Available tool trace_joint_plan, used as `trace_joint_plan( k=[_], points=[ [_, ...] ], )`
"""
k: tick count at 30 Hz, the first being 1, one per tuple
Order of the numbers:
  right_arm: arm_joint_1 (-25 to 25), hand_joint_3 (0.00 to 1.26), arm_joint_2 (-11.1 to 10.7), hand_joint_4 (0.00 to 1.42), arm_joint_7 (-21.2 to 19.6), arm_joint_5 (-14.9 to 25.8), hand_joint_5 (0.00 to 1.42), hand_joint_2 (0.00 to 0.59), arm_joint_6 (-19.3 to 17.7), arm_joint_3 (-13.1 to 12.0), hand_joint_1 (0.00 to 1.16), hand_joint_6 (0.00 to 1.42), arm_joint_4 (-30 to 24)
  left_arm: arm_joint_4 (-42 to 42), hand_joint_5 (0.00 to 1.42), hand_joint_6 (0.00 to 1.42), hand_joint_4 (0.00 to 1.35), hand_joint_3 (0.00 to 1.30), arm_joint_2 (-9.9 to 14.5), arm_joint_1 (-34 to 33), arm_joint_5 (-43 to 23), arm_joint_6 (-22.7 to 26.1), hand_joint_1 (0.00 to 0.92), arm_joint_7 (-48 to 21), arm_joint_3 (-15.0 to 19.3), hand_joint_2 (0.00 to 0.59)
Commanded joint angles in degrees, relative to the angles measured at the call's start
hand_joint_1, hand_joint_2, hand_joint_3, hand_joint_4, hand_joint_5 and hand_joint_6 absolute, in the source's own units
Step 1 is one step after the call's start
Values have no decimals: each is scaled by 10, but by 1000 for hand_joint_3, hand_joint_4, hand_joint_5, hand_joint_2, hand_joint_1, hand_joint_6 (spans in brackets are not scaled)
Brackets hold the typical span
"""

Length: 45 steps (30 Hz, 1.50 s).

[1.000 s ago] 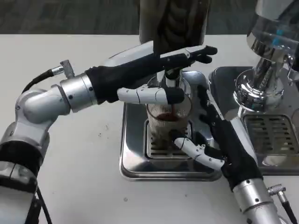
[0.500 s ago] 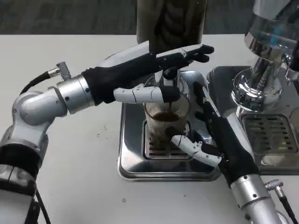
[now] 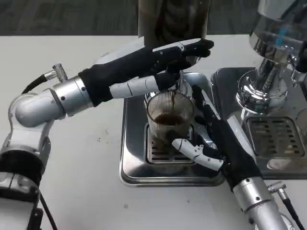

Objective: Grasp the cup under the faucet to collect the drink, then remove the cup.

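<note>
Up goes the left robot hand (image 3: 158,64) to the faucet lever, fingers spread above the rim, while the right robot hand (image 3: 211,139) clasps the upright ribbed clear glass cup (image 3: 169,117) of dark drink on the steel drip tray (image 3: 132,165), nearer for lifting out.

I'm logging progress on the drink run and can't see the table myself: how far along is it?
Done: the ribbed glass cup stands on the steel drip tray and already holds some dark drink. In hand: the right hand wraps the cup's side and base, while the left hand reaches over to the faucet above it. Left: finishing the pour, then lifting the cup off the tray.
</note>
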Motion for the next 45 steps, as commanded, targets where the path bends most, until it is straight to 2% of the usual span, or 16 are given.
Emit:
trace_joint_plan(
  k=[1, 11, 21, 31, 45],
  points=[
    [-8, 0, 2, 0, 5, 8, 0, 221, -16, -3, 634, 95, 10, 0, 0, 0, 0, 115, -2, 23, -29, 46, 0, -27, 31, 81],
    [-13, 0, 3, 0, 6, 11, 0, 221, -26, -5, 630, 97, 24, -55, 38, 0, 54, 174, -23, 46, -103, 91, 0, -48, 109, 77],
    [-12, 0, 7, 0, 5, 14, 0, 221, -31, -3, 630, 97, 28, -106, 67, 6, 78, 187, -7, 91, -143, 135, 0, -37, 170, 74],
    [-10, 0, 1, 0, -1, -4, 0, 210, -22, 1, 660, 96, 23, -101, 84, 8, 90, 201, 10, 141, -132, 151, 0, -28, 192, 73],
    [-24, 0, 12, 0, -26, -21, 0, 204, -20, 0, 688, 98, 56, -104, 90, 9, 103, 226, 24, 222, -120, 153, 0, 0, 198, 72]
  ],
)
